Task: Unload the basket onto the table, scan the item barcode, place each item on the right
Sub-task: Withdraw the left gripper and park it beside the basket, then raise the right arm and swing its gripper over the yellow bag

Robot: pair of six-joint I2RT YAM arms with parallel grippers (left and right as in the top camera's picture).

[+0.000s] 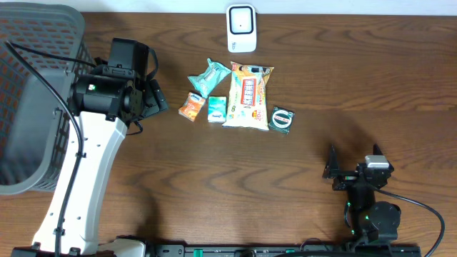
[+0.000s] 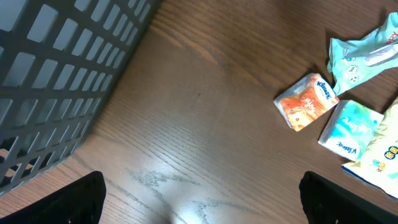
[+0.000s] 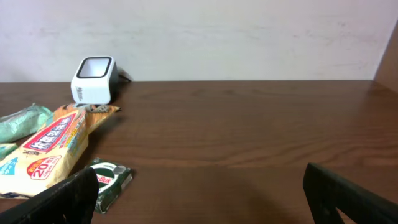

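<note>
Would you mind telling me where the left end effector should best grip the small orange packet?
Probably pinch the orange packet across its narrower width, descending from above on the basket side. It lies flat and skewed; that side is clear, while the Kleenex pack and teal wrapper crowd the other.

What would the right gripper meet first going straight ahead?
Probably nothing: ahead of the right gripper lies only bare table up to the wall. The green packet sits left of that line, though depth is hard to judge.
</note>
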